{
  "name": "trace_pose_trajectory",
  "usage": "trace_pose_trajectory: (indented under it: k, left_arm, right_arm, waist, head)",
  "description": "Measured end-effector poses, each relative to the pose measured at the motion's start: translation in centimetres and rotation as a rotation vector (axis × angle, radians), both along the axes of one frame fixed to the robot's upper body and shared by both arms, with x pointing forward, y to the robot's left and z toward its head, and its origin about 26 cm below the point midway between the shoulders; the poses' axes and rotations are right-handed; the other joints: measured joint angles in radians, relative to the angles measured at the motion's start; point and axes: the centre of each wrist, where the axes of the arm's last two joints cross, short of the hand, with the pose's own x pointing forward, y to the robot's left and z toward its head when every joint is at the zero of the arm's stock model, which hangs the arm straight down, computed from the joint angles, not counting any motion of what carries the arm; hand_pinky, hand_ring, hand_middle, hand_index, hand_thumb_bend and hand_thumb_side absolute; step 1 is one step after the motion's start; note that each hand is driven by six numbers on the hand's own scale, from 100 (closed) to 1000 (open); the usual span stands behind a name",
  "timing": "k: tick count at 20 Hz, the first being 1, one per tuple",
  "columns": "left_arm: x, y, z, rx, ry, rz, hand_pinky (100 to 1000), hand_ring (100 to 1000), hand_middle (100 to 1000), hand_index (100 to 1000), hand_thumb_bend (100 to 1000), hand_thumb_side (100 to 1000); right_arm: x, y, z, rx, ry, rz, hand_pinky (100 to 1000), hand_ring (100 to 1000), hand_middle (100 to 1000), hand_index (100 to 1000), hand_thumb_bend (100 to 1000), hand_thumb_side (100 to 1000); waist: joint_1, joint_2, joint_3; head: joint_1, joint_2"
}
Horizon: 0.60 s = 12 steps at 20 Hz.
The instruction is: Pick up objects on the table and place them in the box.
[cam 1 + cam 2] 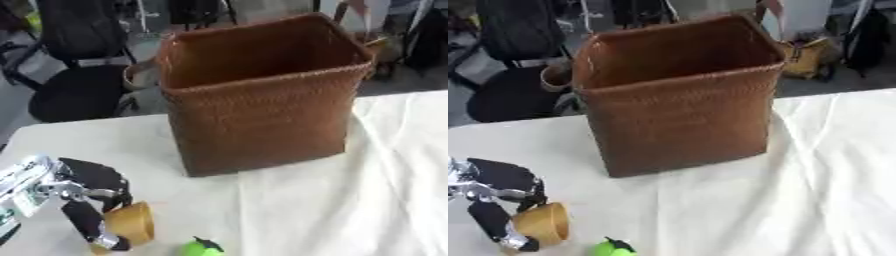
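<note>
Nearest the camera, a small green object with a dark tip [203,247] lies at the near edge of the counter [350,200], just right of the left hand [92,200]. The left hand's fingers are curled round a tan cup [131,225], near left. The woven brown box [262,95] stands upright at the far centre, well apart from the cup.

Soft even daylight, overall blur, faint shadows
</note>
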Motion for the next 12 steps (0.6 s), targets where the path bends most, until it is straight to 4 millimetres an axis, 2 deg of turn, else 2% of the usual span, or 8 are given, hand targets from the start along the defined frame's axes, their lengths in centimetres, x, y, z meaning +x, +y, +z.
trace_pose_trajectory:
  k: [7,12]
  left_arm:
    - [-0.8,0.8,0.9,0.021,-0.007,0.012,816,580,400,555,100,747]
    - [-1.6,1.2,2.2,0.007,-0.022,0.017,809,580,399,553,100,729]
  right_arm:
    - [-0.1,-0.4,0.0,-0.005,0.001,-0.002,664,537,581,590,100,1000]
    - [-0.2,-0.6,0.0,-0.011,0.006,-0.004,665,538,581,590,100,1000]
  waist:
    - [0.002,-0.01,0.006]
    - [0.002,-0.016,0.01]
  head:
    - [-0.001,0.001]
    - [-0.002,0.001]
